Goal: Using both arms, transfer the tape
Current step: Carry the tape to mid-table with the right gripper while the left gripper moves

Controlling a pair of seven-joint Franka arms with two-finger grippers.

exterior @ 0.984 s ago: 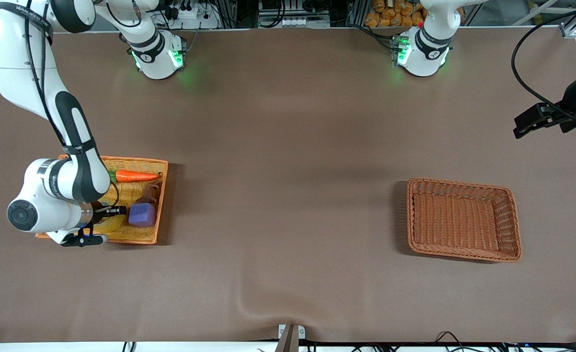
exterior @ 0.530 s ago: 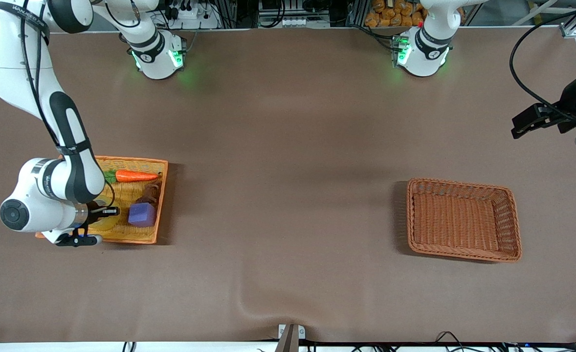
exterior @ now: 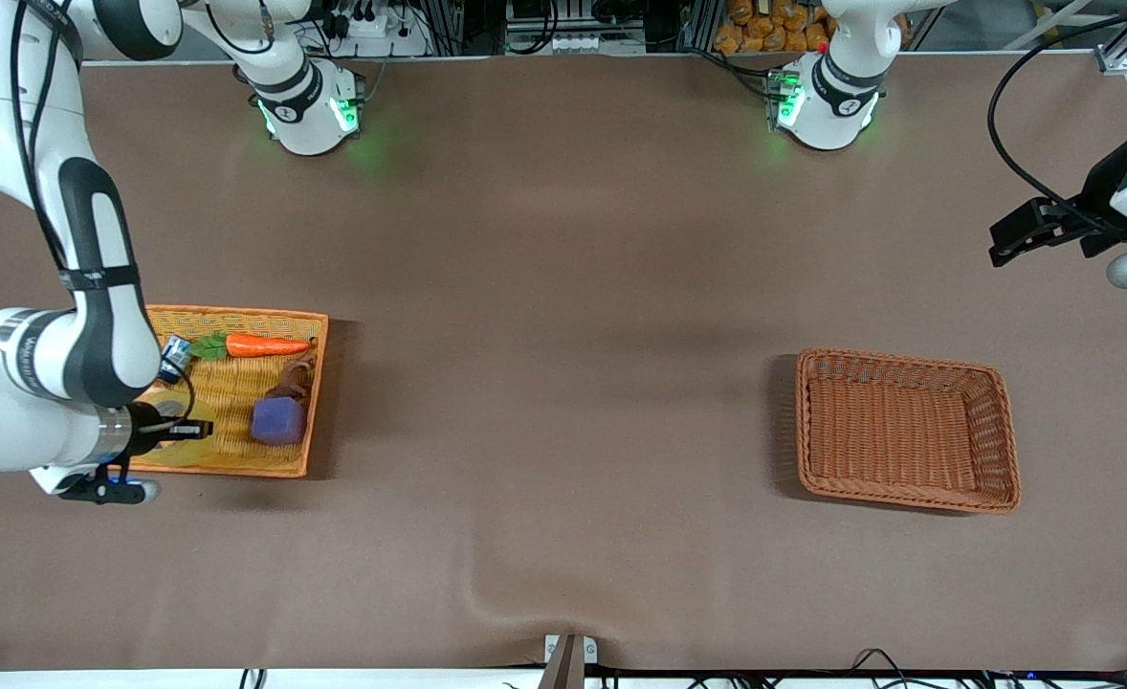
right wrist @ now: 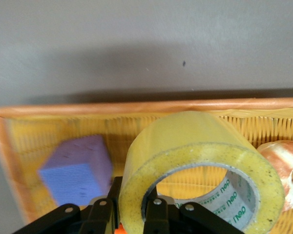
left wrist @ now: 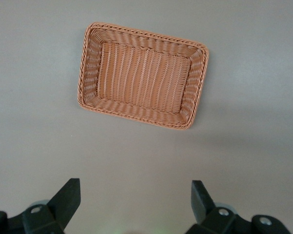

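A robotics lab. Two robot arms (exterior: 56, 239) stand bolted along a brown table (exterior: 563, 287). Cables (exterior: 1023, 144) and metal framing (exterior: 1114, 59) edge it.

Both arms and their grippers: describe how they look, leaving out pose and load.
Both arms are glossy white jointed tubes with black joint bands, grey lettering and green-lit bases; black cables run along them. The right gripper is black with silver screws; the left gripper has black wedge-shaped fingers.

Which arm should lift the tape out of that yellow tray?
Probably the right: the right gripper is shut on the tape over the yellow tray. The left gripper waits open above the table.
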